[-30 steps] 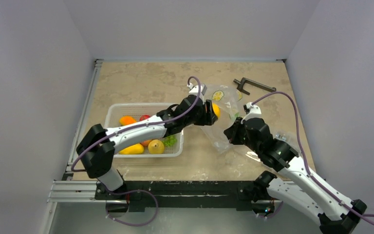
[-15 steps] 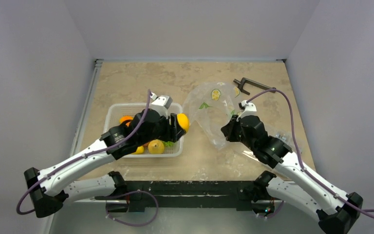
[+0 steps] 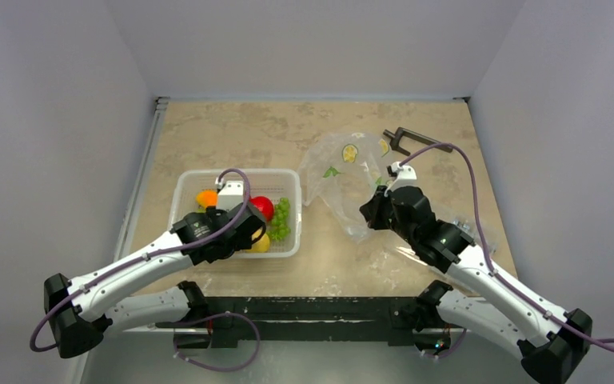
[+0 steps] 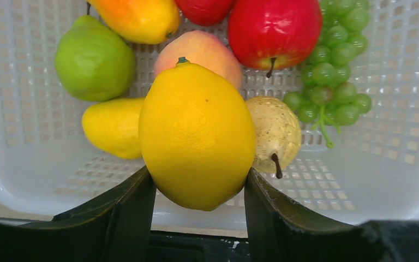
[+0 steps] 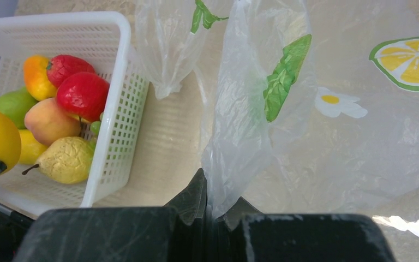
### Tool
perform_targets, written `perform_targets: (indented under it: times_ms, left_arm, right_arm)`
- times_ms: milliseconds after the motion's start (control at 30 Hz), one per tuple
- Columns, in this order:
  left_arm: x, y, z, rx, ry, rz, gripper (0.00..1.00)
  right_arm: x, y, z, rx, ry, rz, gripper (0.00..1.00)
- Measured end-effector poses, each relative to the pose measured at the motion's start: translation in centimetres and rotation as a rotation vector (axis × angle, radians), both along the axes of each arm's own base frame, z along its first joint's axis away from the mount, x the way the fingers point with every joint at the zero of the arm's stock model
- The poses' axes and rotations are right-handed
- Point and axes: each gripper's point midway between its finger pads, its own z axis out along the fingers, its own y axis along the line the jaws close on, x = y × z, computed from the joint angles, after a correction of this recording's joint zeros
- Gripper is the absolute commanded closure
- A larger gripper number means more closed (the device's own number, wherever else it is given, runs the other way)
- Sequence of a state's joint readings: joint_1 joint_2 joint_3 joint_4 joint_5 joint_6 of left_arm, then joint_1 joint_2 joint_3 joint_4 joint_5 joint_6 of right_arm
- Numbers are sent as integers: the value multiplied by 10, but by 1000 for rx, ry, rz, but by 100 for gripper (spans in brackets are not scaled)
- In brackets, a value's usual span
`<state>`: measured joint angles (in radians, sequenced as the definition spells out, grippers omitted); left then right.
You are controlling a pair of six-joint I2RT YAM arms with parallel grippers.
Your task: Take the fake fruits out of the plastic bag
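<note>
My left gripper (image 4: 199, 180) is shut on a large yellow lemon-shaped fake fruit (image 4: 196, 131) and holds it just above the white mesh basket (image 4: 11, 164). In the top view that gripper (image 3: 249, 232) hangs over the basket's (image 3: 276, 171) near right part. A red apple (image 4: 273, 30) and a speckled yellowish pear (image 4: 275, 134) lie in the basket behind the held fruit. The plastic bag (image 3: 340, 180), clear with lemon slices and green leaves, lies to the right of the basket. My right gripper (image 5: 214, 204) is shut on a fold of the bag (image 5: 251, 120).
The basket also holds a green fruit (image 4: 94, 59), an orange-yellow mango (image 4: 139, 19), a peach (image 4: 199, 52), a small yellow fruit (image 4: 112, 125) and green grapes (image 4: 333, 65). A black clamp tool (image 3: 412, 140) lies at the back right, behind the bag.
My left arm has swung left from the bag's mouth to over the basket, carrying the yellow fruit. The right gripper kept its pinch on the bag and barely moved.
</note>
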<state>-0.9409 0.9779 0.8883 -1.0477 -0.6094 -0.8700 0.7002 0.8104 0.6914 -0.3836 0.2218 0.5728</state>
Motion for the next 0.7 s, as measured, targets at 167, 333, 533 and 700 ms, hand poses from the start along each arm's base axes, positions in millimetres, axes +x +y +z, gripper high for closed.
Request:
perform_targets:
  times_ms: [167, 333, 533, 700]
  left_arm:
    - [-5, 14, -11, 31, 12, 67, 61]
    - [-6, 15, -13, 17, 14, 98, 29]
    - [-10, 19, -19, 19, 26, 108, 0]
    - [-14, 23, -14, -2, 18, 111, 0]
  right_arm:
    - [1, 2, 2, 8, -8, 4, 100]
    - [4, 6, -1, 7, -2, 9, 100]
    - [9, 10, -3, 4, -4, 14, 100]
    - [18, 16, 2, -15, -7, 19, 100]
